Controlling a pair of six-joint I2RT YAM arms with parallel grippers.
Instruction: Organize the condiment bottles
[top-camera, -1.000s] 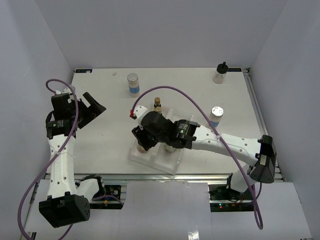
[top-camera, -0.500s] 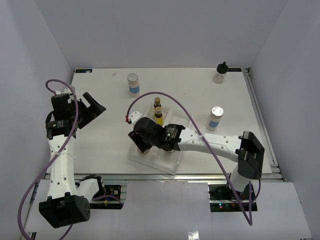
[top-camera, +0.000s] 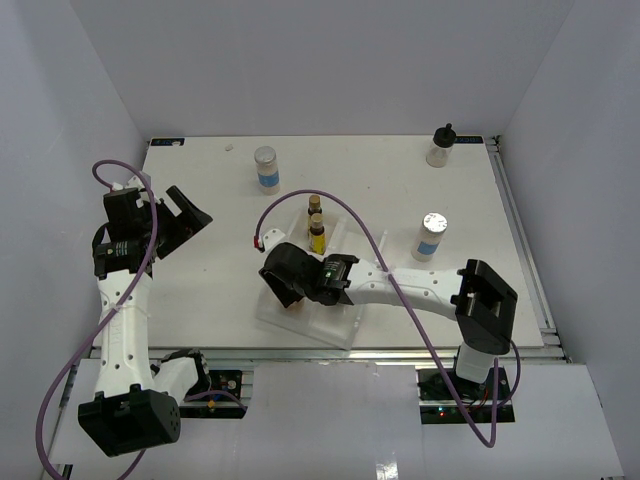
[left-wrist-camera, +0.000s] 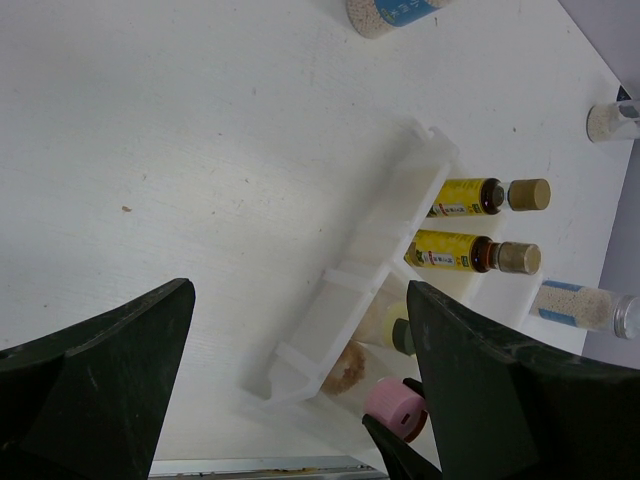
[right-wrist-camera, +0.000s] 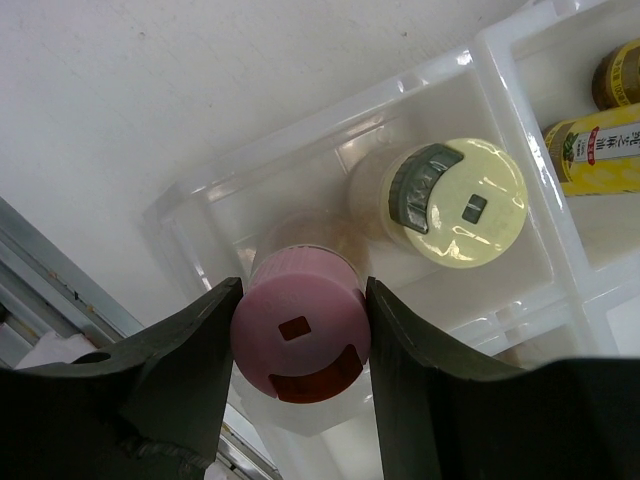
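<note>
- While the right gripper (right-wrist-camera: 300, 350) pinches the pink-capped beige bottle (right-wrist-camera: 298, 325) by its cap, the bottle stands at a corner of the clear divided plastic tray (right-wrist-camera: 470, 60), just beside the yellow-capped beige bottle (right-wrist-camera: 465, 205). Its base is hidden.
- From above, the right arm covers both.
- The slim amber yellow-labelled bottles (left-wrist-camera: 462, 195) are cut off in the right wrist view.
- The left gripper (top-camera: 185, 215) is spread wide, well apart from the tray.

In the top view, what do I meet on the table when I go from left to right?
The left gripper → far silver-lidded jar → amber bottles → black-capped jar.
</note>
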